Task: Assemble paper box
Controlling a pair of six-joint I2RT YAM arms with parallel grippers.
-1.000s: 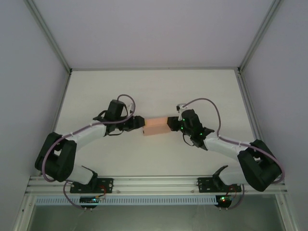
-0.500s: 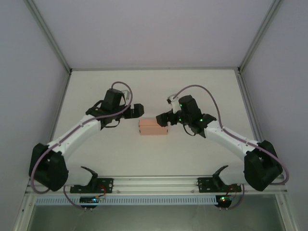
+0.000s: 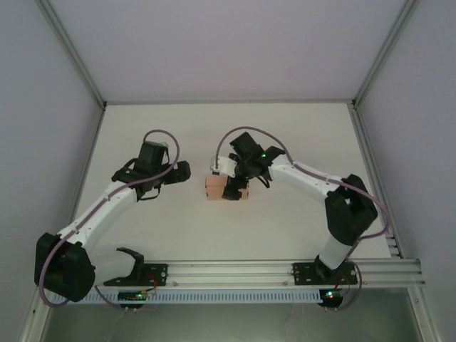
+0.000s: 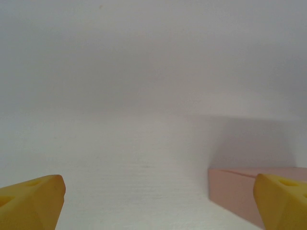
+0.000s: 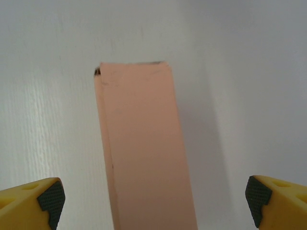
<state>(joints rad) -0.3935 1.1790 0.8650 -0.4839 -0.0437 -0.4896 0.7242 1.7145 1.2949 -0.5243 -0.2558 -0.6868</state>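
paper box (image 3: 213,187): salmon-pink, closed, lying mid-table (image 3: 299,135)
right claw (image 3: 232,189): over the paper box's right half, apparently pointing down
left claw (image 3: 182,172): left of the paper box, apart from it; spread unclear from above

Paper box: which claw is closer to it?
Right. The right gripper hovers open over the paper box; the left gripper sits open, apart, off to one side.

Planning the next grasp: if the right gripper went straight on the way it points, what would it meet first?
Probably the paper box, centred ahead of the open right gripper; depth is unclear.
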